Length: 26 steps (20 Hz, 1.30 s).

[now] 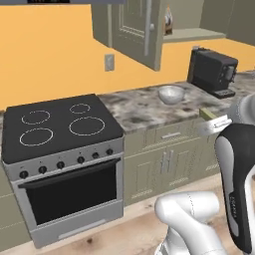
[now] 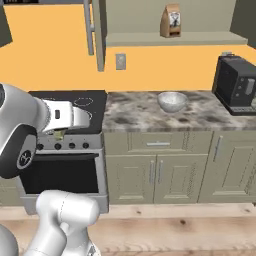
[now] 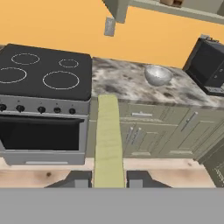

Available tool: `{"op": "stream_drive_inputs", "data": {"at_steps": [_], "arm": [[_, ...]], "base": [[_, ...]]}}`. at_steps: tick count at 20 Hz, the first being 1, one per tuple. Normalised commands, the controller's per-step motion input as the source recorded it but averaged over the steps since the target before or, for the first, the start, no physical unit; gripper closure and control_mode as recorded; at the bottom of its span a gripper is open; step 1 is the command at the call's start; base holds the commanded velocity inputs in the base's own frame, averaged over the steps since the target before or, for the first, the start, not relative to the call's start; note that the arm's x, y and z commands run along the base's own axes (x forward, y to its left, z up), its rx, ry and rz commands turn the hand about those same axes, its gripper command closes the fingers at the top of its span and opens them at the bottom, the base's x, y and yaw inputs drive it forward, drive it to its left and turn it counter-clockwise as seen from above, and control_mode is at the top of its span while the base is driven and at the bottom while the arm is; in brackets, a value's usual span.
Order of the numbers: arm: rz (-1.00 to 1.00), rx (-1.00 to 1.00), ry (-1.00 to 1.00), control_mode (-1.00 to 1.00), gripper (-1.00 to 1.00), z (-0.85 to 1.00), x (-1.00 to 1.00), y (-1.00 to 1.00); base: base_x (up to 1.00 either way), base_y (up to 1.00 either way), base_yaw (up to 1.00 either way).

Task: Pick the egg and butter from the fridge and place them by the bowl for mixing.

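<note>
My gripper (image 3: 108,179) is shut on the butter (image 3: 107,140), a pale yellow stick that points forward from between the two dark finger tips. The hand hangs in front of the cabinets, short of the counter; in the left base view the gripper (image 1: 213,123) shows with the butter's end (image 1: 206,114) sticking out. In the right base view the gripper (image 2: 60,132) sits before the stove front. The shiny metal bowl (image 1: 171,94) (image 2: 172,101) (image 3: 158,75) stands on the marble counter, ahead and right of the butter. The egg and the fridge are out of view.
A black-topped stove (image 1: 60,122) with an oven stands left of the marble counter (image 1: 139,107). A black coffee machine (image 1: 211,72) sits at the counter's right end. A wall cupboard door (image 1: 144,30) hangs open above. A brown bag (image 2: 171,21) rests on a shelf.
</note>
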Motion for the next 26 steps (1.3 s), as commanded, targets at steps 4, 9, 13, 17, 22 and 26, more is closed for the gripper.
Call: {"op": "stream_drive_inputs", "data": {"at_steps": [4,9,13,17,22,26], "arm": [[0.00,0.00,0.00,1.00,1.00,0.00,0.00,0.00],[0.00,0.00,0.00,1.00,1.00,0.00,0.00,0.00],[0.00,0.00,0.00,1.00,1.00,0.00,0.00,0.00],[0.00,0.00,0.00,1.00,1.00,0.00,0.00,0.00],[0.00,0.00,0.00,1.00,1.00,0.00,0.00,0.00],[0.00,0.00,0.00,1.00,1.00,0.00,0.00,0.00]], "base": [[0.81,-1.00,0.05],[1.00,-1.00,0.18],[0.86,-1.00,0.16],[0.47,-0.49,0.18],[0.51,-0.09,0.09],[-0.03,0.52,0.26]]}}
